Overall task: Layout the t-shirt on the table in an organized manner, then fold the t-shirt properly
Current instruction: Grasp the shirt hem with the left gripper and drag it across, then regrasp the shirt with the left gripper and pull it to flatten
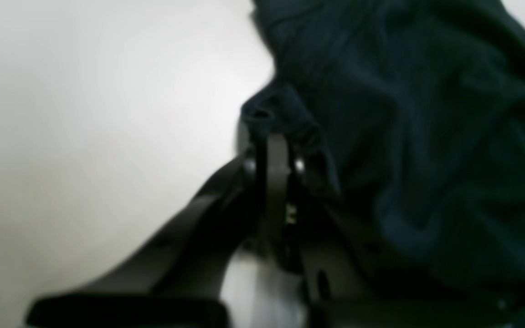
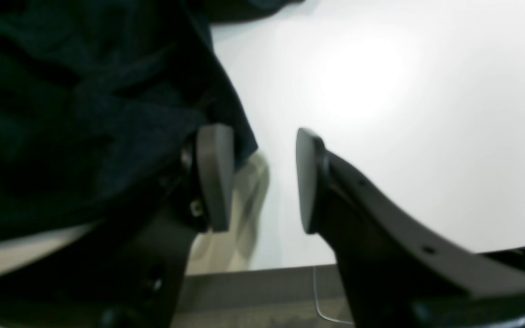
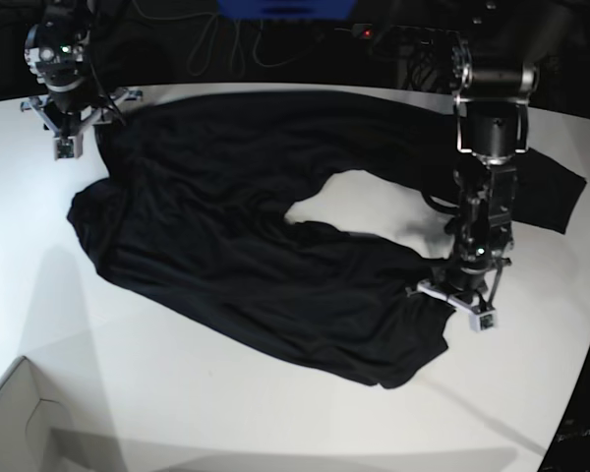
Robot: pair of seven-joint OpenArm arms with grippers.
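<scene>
The black t-shirt (image 3: pixel 246 226) lies crumpled and spread across the white table (image 3: pixel 275 413), bent into a curve with a bare patch in the middle. My left gripper (image 1: pixel 272 139) is at the shirt's near right edge, shut on a small fold of its fabric; in the base view this gripper (image 3: pixel 452 293) is on the right. The shirt (image 1: pixel 426 136) fills the right of the left wrist view. My right gripper (image 2: pixel 260 177) is open at the shirt's far left corner, with the cloth (image 2: pixel 84 114) lying against its left finger (image 2: pixel 214 177) and only table between the fingers.
A white box corner (image 3: pixel 20 418) sits at the front left. Cables and dark equipment (image 3: pixel 393 39) run behind the table's curved far edge. The right wrist view shows the table edge with grey floor (image 2: pixel 262 291) below it.
</scene>
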